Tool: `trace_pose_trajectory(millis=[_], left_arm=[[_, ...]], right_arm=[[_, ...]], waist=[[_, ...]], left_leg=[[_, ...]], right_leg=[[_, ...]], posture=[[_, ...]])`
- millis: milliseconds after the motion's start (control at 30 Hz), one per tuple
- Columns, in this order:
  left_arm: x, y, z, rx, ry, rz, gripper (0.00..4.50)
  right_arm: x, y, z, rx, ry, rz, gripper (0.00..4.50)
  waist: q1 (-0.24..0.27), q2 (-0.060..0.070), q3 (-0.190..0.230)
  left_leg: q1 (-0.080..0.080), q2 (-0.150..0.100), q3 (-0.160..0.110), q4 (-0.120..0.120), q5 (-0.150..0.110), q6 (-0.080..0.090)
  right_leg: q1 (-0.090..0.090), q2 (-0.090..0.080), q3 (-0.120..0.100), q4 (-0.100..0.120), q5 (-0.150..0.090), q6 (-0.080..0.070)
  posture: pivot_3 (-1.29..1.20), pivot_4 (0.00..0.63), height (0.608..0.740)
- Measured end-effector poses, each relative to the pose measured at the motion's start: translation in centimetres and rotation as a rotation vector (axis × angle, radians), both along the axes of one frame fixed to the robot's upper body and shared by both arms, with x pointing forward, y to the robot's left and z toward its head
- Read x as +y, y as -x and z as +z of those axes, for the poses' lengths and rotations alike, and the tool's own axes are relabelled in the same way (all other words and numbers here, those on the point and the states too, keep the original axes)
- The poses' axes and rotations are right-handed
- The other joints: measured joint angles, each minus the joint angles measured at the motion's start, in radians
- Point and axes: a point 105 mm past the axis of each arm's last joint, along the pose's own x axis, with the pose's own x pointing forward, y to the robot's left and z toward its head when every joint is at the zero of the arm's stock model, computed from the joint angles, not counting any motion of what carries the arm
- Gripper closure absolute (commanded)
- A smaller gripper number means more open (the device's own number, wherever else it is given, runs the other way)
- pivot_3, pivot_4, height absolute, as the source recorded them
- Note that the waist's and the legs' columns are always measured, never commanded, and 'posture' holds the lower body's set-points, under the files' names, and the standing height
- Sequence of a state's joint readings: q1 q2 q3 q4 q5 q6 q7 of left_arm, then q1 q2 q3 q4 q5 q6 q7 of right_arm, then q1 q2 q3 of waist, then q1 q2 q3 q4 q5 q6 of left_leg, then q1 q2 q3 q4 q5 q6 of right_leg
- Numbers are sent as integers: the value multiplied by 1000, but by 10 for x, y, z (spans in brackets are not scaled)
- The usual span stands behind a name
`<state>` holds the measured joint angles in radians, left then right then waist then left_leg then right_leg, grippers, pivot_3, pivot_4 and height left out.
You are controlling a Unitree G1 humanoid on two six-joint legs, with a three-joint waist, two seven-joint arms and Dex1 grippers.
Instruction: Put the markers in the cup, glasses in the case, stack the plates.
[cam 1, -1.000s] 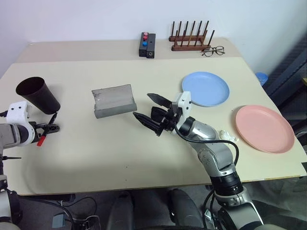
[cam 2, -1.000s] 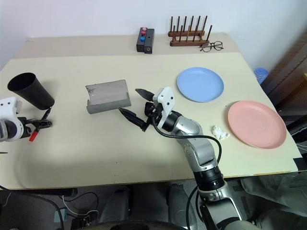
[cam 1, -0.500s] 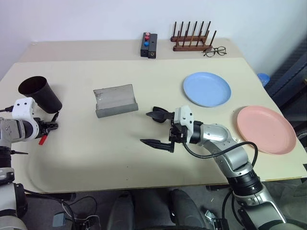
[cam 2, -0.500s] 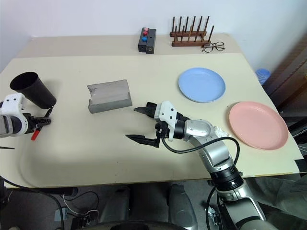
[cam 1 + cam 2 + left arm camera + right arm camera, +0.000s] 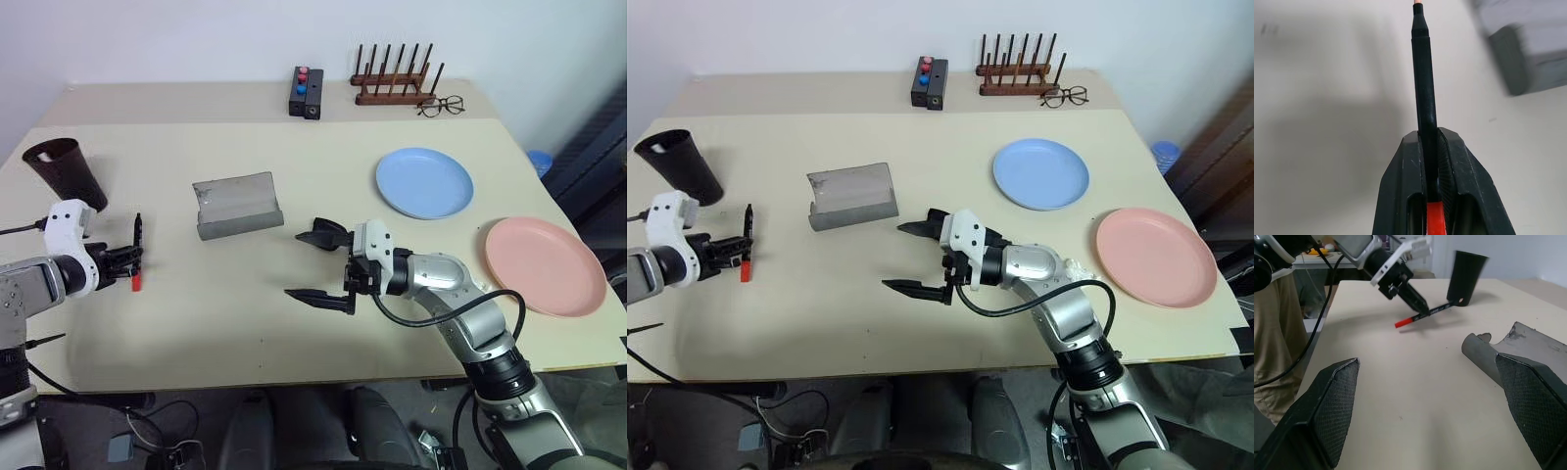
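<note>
Now left end effector clamps marker (black-bodied, red-capped).

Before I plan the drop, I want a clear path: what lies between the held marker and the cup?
Nothing: bare table separates the marker in the left end effector from the cup, per the left eye view.

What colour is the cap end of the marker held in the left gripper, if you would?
Red; the marker body is black. Right wrist view shows it best.
</note>
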<state>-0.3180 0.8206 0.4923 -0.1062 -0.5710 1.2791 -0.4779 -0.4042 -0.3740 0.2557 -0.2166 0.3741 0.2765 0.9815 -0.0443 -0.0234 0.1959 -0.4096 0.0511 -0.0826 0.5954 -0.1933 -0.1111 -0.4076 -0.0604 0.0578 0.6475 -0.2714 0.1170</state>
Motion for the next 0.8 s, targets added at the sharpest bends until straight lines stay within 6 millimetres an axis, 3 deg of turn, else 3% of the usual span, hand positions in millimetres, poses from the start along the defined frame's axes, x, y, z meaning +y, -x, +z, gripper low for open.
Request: trace_pose_trajectory(millis=[500,600,700,800], left_arm=[[2,-10,1,-51,2,60,4472],[9,-25,18,-199,-55,112,4472],[26,-43,61,-474,-164,246,4472],[50,-47,102,-656,-330,413,4472]], right_arm=[[4,0,1,-5,-1,8,0],[4,-1,1,-5,-4,3,0],[5,-1,1,-4,-11,-1,0],[5,-2,1,-2,-12,-3,0]], waist=[[0,0,0],[2,0,0],[4,-1,-1],[3,-2,-1]], left_leg=[[0,0,0,0,0,0],[0,0,0,0,0,0],[0,0,0,0,0,-1],[0,0,0,0,0,-1]], right_leg=[[0,0,0,0,1,2],[0,0,0,0,1,2],[0,0,0,0,1,3],[1,0,0,-1,2,3]], posture=[[0,150,740],[0,150,740],[0,150,740],[0,150,740]])
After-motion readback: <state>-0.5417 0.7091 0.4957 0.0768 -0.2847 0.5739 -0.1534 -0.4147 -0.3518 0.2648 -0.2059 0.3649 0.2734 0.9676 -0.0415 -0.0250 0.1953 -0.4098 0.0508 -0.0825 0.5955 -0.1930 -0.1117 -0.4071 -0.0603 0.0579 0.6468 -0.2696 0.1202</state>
